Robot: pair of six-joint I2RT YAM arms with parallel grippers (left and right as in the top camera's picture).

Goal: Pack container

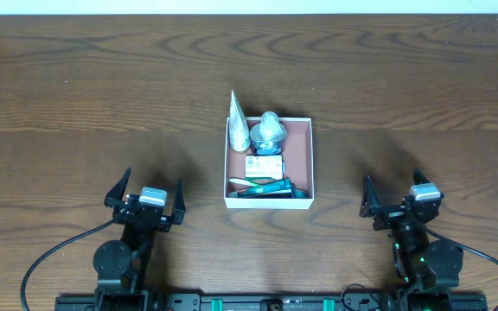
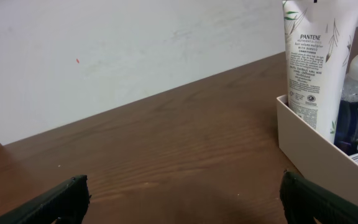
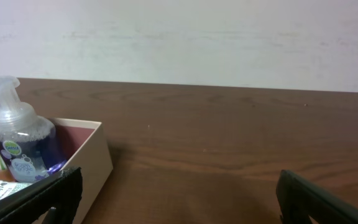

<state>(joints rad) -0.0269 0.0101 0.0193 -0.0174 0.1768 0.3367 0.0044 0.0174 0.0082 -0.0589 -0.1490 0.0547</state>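
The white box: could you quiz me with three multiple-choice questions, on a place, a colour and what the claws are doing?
1. Where in the container does the white tube stand? A far left corner; B near right corner; C outside it.
2. The pump bottle's liquid is: A red; B blue; C yellow.
3. The left gripper and right gripper are: A both shut; B holding the tube; C both open, empty.
A: the overhead view shows it there. B: blue shows through the clear plastic. C: both spread wide, nothing between.
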